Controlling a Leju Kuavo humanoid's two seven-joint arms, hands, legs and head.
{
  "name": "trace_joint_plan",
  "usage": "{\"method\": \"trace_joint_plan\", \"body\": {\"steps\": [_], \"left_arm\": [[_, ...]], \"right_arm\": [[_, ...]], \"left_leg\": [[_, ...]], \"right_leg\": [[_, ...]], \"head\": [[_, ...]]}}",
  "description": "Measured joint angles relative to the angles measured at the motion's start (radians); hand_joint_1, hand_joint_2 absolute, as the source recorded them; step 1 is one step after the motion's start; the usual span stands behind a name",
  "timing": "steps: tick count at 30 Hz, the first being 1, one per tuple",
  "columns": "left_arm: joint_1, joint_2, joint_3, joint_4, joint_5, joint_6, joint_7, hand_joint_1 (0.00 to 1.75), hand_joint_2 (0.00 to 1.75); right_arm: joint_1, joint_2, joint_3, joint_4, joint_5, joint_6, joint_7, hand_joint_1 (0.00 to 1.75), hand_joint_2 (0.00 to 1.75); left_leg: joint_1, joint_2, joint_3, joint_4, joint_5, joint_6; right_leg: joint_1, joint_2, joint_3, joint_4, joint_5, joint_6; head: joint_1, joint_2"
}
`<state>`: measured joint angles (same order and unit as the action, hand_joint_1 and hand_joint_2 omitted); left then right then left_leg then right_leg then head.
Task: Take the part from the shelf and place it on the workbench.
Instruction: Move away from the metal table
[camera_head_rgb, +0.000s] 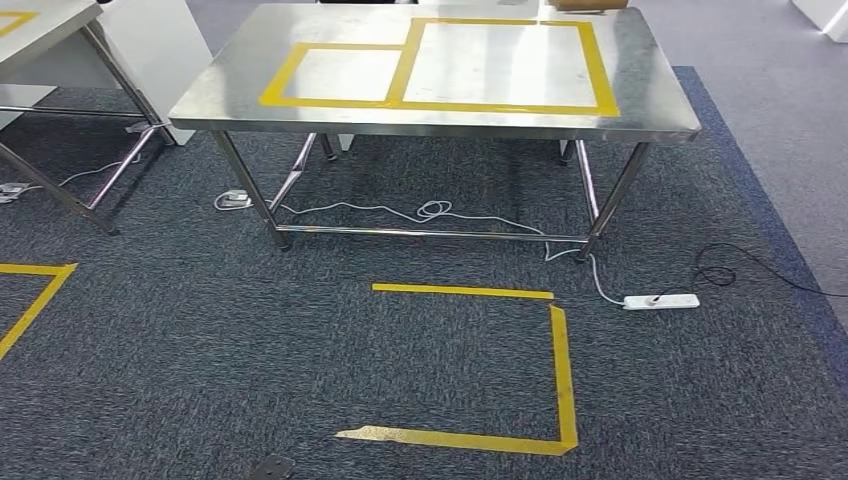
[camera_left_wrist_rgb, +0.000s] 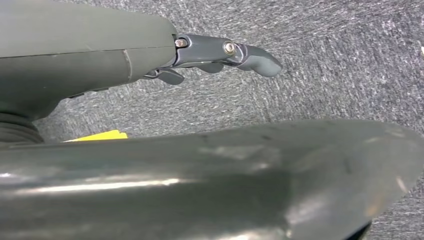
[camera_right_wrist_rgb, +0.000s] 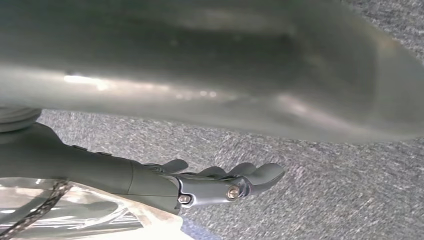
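Benches: two steel ones; the near bench (camera_head_rgb: 650, 90) stands across the top of the head view, and a second bench (camera_head_rgb: 45, 25) shows its corner at the upper left
Tape on the near bench: two yellow outlines sharing one side, a small rectangle (camera_head_rgb: 330, 101) toward the left edge and a large rectangle (camera_head_rgb: 600, 70) reaching toward the right edge; the steel inside both is bare
Floor: dark speckled carpet (camera_head_rgb: 200, 350) with two yellow tape marks, a three-sided bracket (camera_head_rgb: 563, 370) in front of the near bench and an angled corner mark (camera_head_rgb: 35, 300) at the left edge of the head view
Cables: one white power strip (camera_head_rgb: 660, 300) on the carpet by the near bench's front right leg, one white cable (camera_head_rgb: 430, 210) looping under the bench, one black cable (camera_head_rgb: 740, 262) curling to the right
Left hand: the left hand (camera_left_wrist_rgb: 220, 52) hangs over the carpet, its fingers stretched out and apart, holding nothing
Right hand: the right hand (camera_right_wrist_rgb: 215, 182) hangs over the carpet, its fingers nearly straight, holding nothing
Part: one clear plastic packet (camera_right_wrist_rgb: 90, 215) with a dark cord lies against the right hand's cover; I cannot tell whether this is the part
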<state>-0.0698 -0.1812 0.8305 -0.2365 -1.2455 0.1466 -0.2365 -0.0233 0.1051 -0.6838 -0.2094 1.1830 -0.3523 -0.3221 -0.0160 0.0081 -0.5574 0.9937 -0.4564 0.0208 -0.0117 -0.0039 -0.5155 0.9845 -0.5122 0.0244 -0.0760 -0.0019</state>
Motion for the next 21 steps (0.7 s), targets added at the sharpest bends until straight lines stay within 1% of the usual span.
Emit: {"method": "trace_joint_plan", "body": {"steps": [5,7,8,9,10,12,13,14,15,16,17,18,19,20,21], "left_arm": [[0.0,0.002,0.0,0.0,0.0,0.0,0.0,0.0,0.0],[-0.001,0.002,0.0,0.0,-0.001,0.002,0.0,0.0,0.0],[-0.001,0.002,0.0,0.0,-0.001,0.002,0.0,0.0,0.0],[-0.002,0.002,0.0,0.0,-0.001,0.003,0.0,0.0,0.0],[-0.002,0.001,0.0,0.0,-0.002,0.003,0.0,0.0,0.0],[-0.002,0.0,0.0,0.0,-0.002,0.004,0.0,0.0,0.0],[-0.001,0.0,0.0,0.0,-0.002,0.004,0.0,0.0,0.0],[-0.001,-0.001,0.0,0.0,-0.002,0.004,0.0,0.0,0.0],[0.0,-0.001,0.0,0.0,-0.002,0.004,0.0,0.0,0.0],[0.0,-0.002,0.0,0.0,-0.003,0.004,0.0,0.0,0.0],[-0.001,-0.001,0.0,0.0,-0.003,0.004,0.0,0.0,0.0],[-0.001,-0.001,0.0,0.0,-0.003,0.004,0.0,0.0,0.0],[-0.001,0.0,0.0,0.0,-0.003,0.005,0.0,0.0,0.0],[-0.001,0.001,0.0,0.0,-0.003,0.005,0.0,0.0,0.0],[-0.001,0.001,0.0,0.0,-0.003,0.006,0.0,0.0,0.0]], "right_arm": [[-0.001,0.0,-0.007,0.0,-0.005,0.008,0.0,0.0,0.0],[-0.002,0.0,-0.008,0.0,-0.007,0.009,0.0,0.0,0.0],[-0.003,0.0,-0.009,0.0,-0.007,0.009,-0.001,0.0,0.0],[-0.004,0.0,-0.011,0.0,-0.007,0.009,-0.001,0.0,0.0],[-0.004,0.0,-0.013,0.0,-0.007,0.009,-0.001,0.0,0.0],[-0.003,0.0,-0.015,0.0,-0.006,0.01,-0.001,0.0,0.0],[-0.001,0.0,-0.017,0.0,-0.006,0.011,-0.001,0.0,0.0],[0.001,0.0,-0.018,0.0,-0.005,0.011,-0.001,0.0,0.0],[0.002,-0.001,-0.02,0.0,-0.005,0.012,-0.001,0.0,0.0],[0.003,-0.002,-0.022,0.0,-0.004,0.012,-0.001,0.0,0.0],[0.001,-0.002,-0.024,0.0,-0.003,0.012,-0.002,0.0,0.0],[-0.001,-0.001,-0.024,0.0,-0.003,0.012,-0.002,0.0,0.0],[-0.003,0.0,-0.024,0.0,-0.003,0.012,-0.003,0.0,0.0],[-0.004,0.001,-0.024,0.0,-0.003,0.013,-0.003,0.0,0.0],[-0.004,0.001,-0.025,0.0,-0.003,0.013,-0.004,0.0,0.0]], "left_leg": [[-0.005,-0.001,-0.009,0.011,-0.002,0.01],[-0.002,0.002,-0.006,0.0,0.004,0.018],[0.001,0.005,-0.003,-0.01,0.009,0.022],[0.004,0.009,-0.001,-0.02,0.015,0.026],[0.007,0.014,0.0,-0.027,0.019,0.029],[0.007,0.023,-0.005,-0.027,0.02,0.031],[0.007,0.029,-0.007,-0.026,0.021,0.03],[0.007,0.035,-0.009,-0.025,0.021,0.029],[0.009,0.042,-0.01,-0.021,0.02,0.026],[0.012,0.05,-0.011,-0.016,0.018,0.022],[0.012,0.057,-0.012,-0.007,0.013,0.015],[0.012,0.063,-0.013,0.002,0.008,0.007],[0.011,0.07,-0.014,0.01,0.004,0.0],[0.009,0.076,-0.013,0.015,0.001,-0.006],[0.01,0.082,-0.012,0.017,0.001,-0.01]], "right_leg": [[-0.004,0.0,0.003,-0.001,0.005,0.009],[-0.005,0.002,0.001,-0.003,0.005,0.015],[-0.004,0.003,-0.005,0.005,-0.003,0.019],[-0.003,0.003,-0.019,0.03,-0.023,0.021],[-0.003,0.004,-0.041,0.077,-0.052,0.023],[-0.005,0.004,-0.105,0.212,-0.119,0.029],[-0.007,0.004,-0.127,0.262,-0.135,0.033],[-0.008,0.002,-0.133,0.278,-0.131,0.036],[-0.01,-0.001,-0.118,0.25,-0.107,0.039],[-0.013,-0.011,-0.084,0.186,-0.071,0.043],[-0.013,-0.031,-0.047,0.115,-0.044,0.046],[-0.014,-0.046,-0.019,0.058,-0.025,0.044],[-0.014,-0.057,-0.003,0.024,-0.017,0.039],[-0.012,-0.059,-0.001,0.015,-0.019,0.03],[-0.012,-0.049,-0.004,0.017,-0.016,0.021]], "head": [[0.0,0.0],[0.0,0.0],[0.0,0.0],[0.002,0.0],[0.003,0.0],[0.005,0.0],[0.004,0.0],[0.004,0.0],[0.004,0.0],[0.004,0.0],[0.005,0.0],[0.004,0.0],[0.003,0.0],[0.002,0.0],[0.0,0.0]]}}
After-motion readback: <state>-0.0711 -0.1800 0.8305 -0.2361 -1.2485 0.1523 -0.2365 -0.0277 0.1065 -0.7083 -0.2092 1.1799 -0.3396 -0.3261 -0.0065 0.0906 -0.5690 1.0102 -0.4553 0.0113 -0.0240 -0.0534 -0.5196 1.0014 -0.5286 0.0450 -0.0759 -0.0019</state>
